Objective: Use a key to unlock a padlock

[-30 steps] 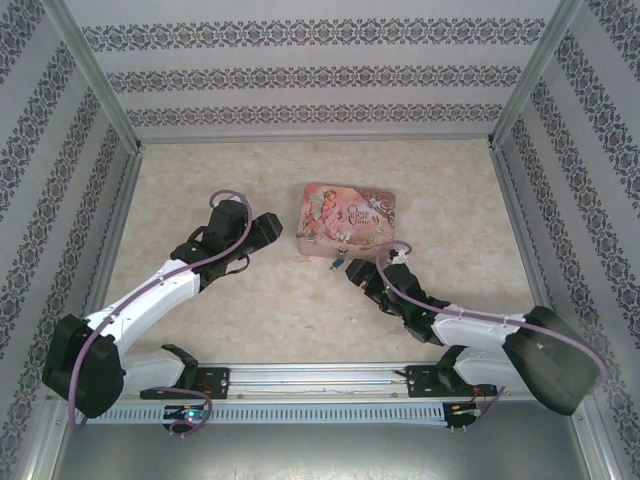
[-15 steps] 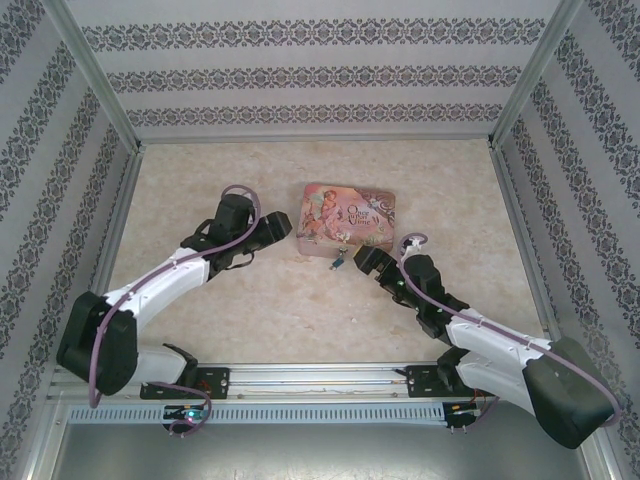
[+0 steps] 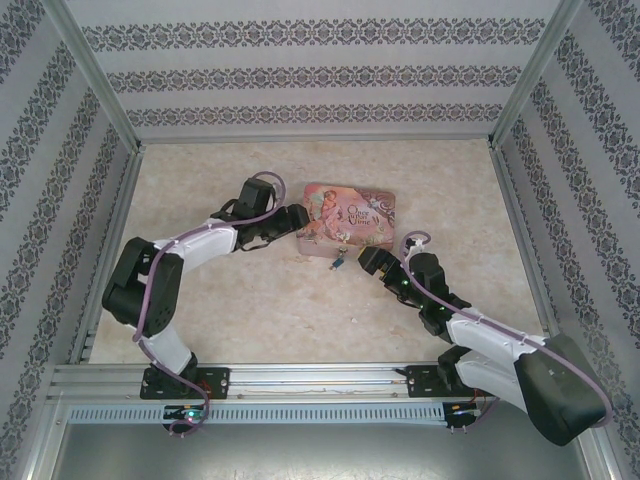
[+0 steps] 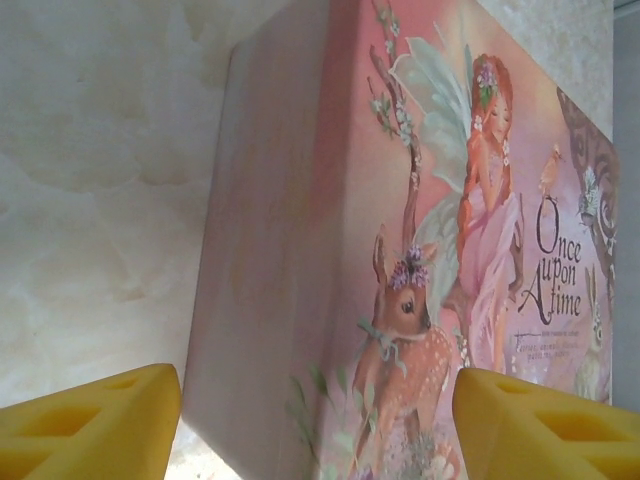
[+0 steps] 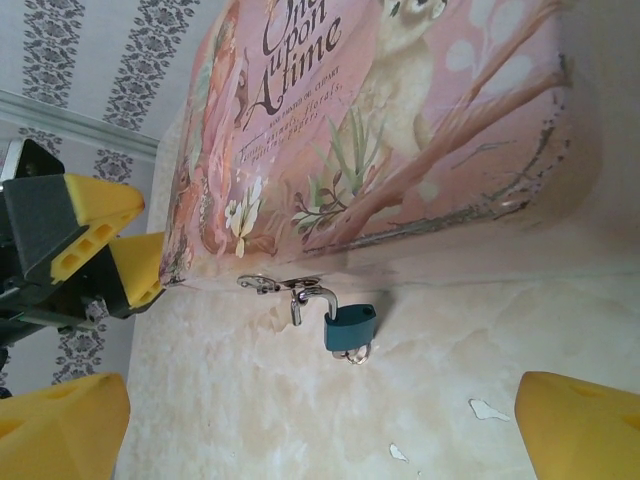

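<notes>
The left hand (image 4: pixel 318 425), wide, has advanced to straddle the tin (image 4: pixel 400 200), centre frame; the right hand (image 5: pixel 322 430), wide, faces the open padlock (image 5: pixel 350 330).

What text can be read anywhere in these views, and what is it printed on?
"Once upon A time": on the lid of the pink tin, whole in the left wrist view, its top clipped in the right wrist view.
The small print under that title: too blurred to read.
The padlock: no marking that can be read.
In the top view the lid's title is small but can be read.
</notes>
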Action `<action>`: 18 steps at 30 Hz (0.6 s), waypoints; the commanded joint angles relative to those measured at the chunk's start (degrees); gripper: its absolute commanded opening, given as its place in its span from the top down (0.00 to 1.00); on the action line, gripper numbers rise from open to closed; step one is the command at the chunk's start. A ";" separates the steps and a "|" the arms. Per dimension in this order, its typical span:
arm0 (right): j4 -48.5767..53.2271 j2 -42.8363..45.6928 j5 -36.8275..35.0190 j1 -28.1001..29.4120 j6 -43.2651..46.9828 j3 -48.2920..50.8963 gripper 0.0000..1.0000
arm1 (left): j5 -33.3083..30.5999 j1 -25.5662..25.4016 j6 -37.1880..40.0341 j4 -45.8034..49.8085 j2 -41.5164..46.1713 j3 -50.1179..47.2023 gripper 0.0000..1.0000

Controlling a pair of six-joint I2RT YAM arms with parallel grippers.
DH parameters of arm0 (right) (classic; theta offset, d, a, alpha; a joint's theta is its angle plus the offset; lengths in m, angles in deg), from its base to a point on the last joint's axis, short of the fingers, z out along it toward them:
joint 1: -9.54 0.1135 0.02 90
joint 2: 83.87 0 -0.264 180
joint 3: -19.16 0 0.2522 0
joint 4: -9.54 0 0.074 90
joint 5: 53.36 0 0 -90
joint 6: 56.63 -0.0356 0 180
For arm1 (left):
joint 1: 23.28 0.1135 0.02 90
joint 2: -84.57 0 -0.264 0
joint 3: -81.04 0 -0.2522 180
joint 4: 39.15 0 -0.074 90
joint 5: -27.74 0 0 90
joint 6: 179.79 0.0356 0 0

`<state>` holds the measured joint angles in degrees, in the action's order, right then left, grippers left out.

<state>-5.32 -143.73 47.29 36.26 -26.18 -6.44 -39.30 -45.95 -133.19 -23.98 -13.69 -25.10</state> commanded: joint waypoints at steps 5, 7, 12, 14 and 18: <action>-3.59 -1.91 2.03 -1.27 1.53 -0.02 0.02 | 4.09 1.05 1.68 -2.90 -4.90 5.11 0.34; -3.89 -3.00 2.88 -1.62 1.78 -0.36 0.02 | 4.44 1.06 0.76 -3.10 -6.11 5.27 0.37; -5.16 -6.33 5.50 -2.44 2.93 -2.06 0.02 | 3.99 0.97 1.08 -2.10 -6.97 4.01 0.39; -5.39 -7.56 6.37 -2.79 3.92 -3.04 0.02 | 3.54 1.02 2.02 -1.09 -6.81 3.33 0.39; -5.82 -9.49 5.56 -3.63 4.55 -4.27 0.02 | 3.34 1.03 2.63 0.04 -6.40 1.20 0.39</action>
<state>-8.62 -152.32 51.95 33.44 -23.56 -8.82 -35.69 -45.65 -132.18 -26.21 -20.45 -21.54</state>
